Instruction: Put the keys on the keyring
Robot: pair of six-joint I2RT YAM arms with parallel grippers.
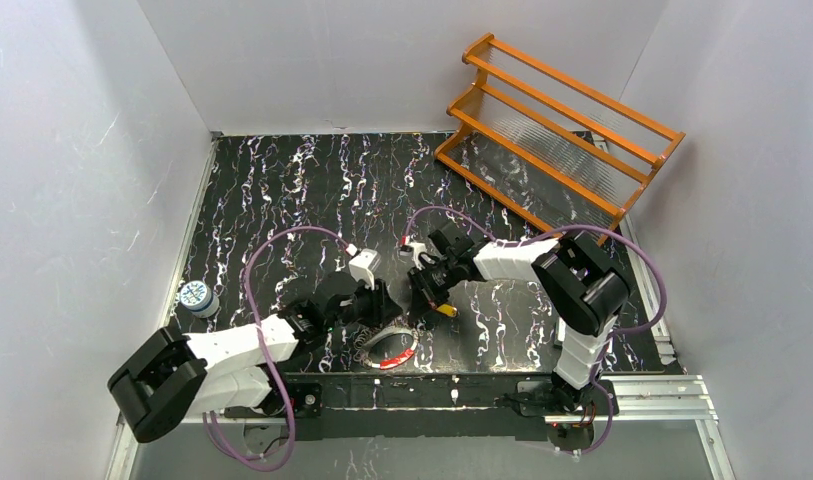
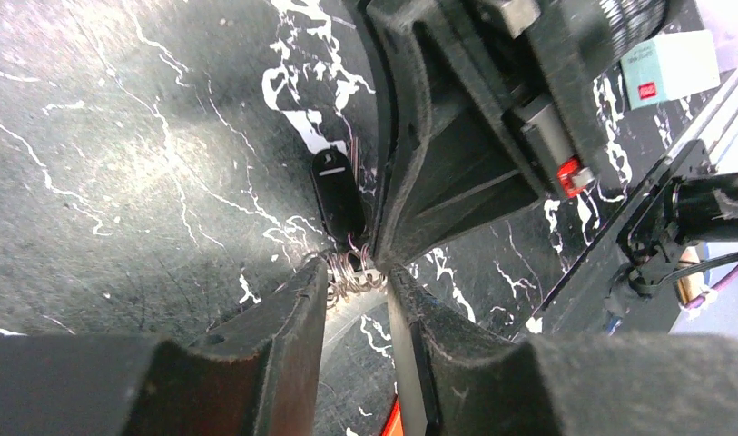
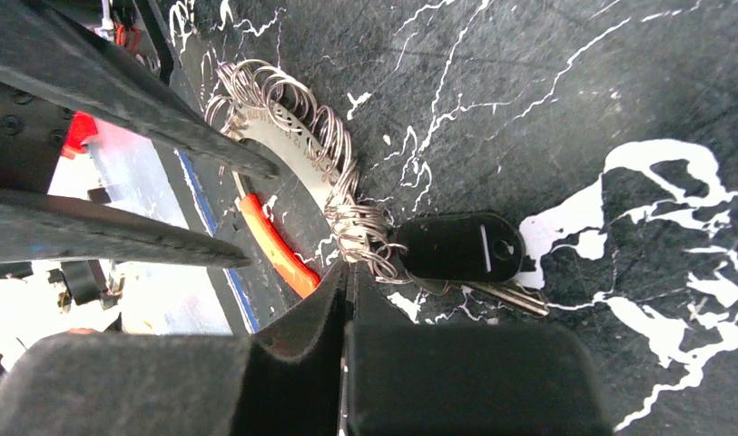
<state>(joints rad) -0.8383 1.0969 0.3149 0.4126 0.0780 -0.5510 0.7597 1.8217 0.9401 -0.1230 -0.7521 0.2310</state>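
The keyring (image 1: 394,352) is a coiled silvery wire loop with a red section, lying near the table's front edge between the two arms. In the right wrist view the coil (image 3: 297,118) curves down to my right gripper (image 3: 349,269), which is shut on the wire. The silvery key with a black head (image 3: 456,247) lies right beside that pinch, touching the coil. My left gripper (image 2: 356,277) has the coil (image 2: 349,272) beyond its fingertips, touching neither. The black key head (image 2: 338,191) lies just beyond. Both grippers (image 1: 380,303) (image 1: 429,295) meet over the ring. I cannot pick out the brass key.
An orange rack (image 1: 562,130) stands at the back right. A small white and blue jar (image 1: 196,297) sits at the left edge. The metal front rail (image 1: 642,390) runs close in front of the ring. The two grippers are almost touching.
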